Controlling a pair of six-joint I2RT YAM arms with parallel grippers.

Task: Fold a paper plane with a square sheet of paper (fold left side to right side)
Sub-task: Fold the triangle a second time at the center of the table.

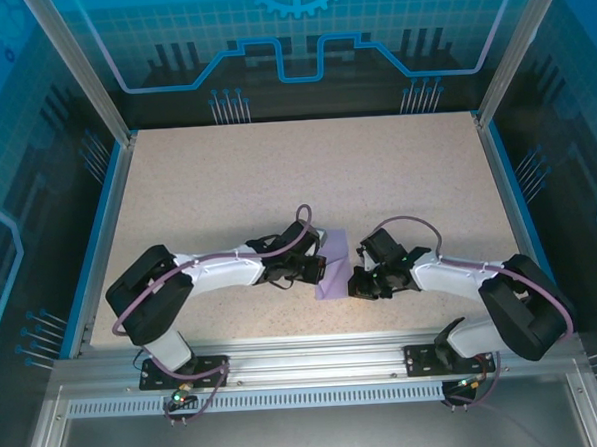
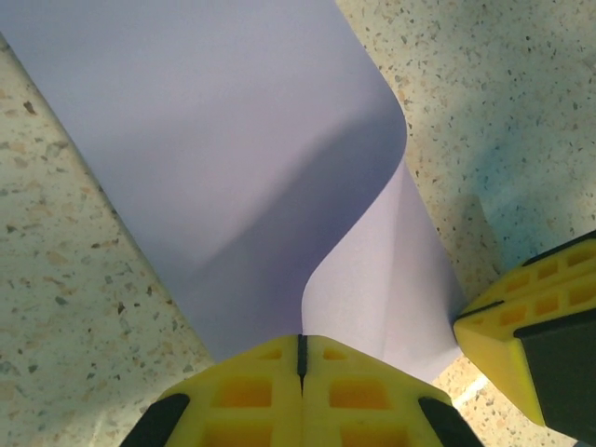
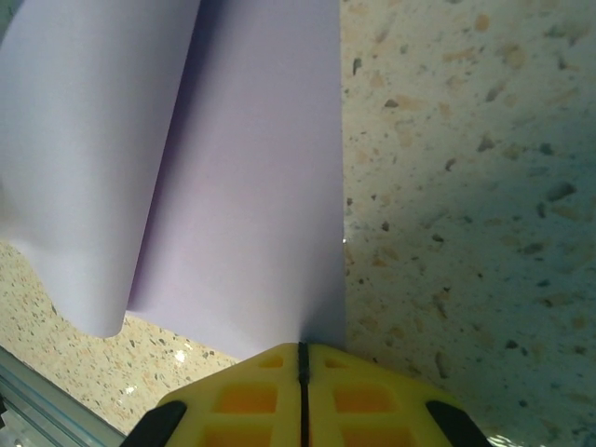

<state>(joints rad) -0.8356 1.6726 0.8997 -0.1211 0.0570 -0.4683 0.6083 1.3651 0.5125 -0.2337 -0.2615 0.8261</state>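
- Left gripper point(image 2: 301, 349) is pinching the sheet point(image 2: 233, 149) (curled over, lying between both grippers).
- Right gripper point(image 3: 303, 356) is clamping its right corner.
- Good practice is carrying the flap across low, aligning edges before creasing.

top camera looks down; wrist cameras hug sheet point(image 2: 233, 140).

I saw the left tool point(image 2: 301, 361), its yellow ribbed fingers pressed together, pinching the near edge of the thin lavender-purple square sheet of paper point(image 2: 214, 140). The sheet curled over itself above the speckled beige desk point(image 2: 65, 307). The yellow right tool point(image 2: 521, 326) sat against its lower right corner.
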